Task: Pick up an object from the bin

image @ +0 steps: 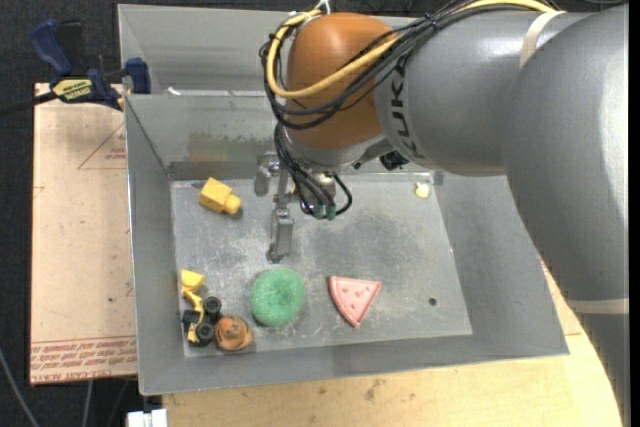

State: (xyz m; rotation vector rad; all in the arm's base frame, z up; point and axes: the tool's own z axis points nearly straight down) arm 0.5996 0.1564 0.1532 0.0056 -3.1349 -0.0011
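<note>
My gripper [282, 253] hangs below the arm's orange cover, over the middle of the bin floor. Its tip is just above and behind a green round fuzzy thing [277, 298] that lies near the front wall. I see nothing held in it. A pink wedge shaped like a watermelon slice [355, 299] lies to the right of the green thing. A yellow block [220, 197] sits to the gripper's left, near the back of the floor.
In the front left corner lie a yellow and black toy vehicle [198, 305] and a brown-orange round thing [235, 333]. A small pale piece [425, 187] rests at the back right. The arm and its cables cover the bin's back right.
</note>
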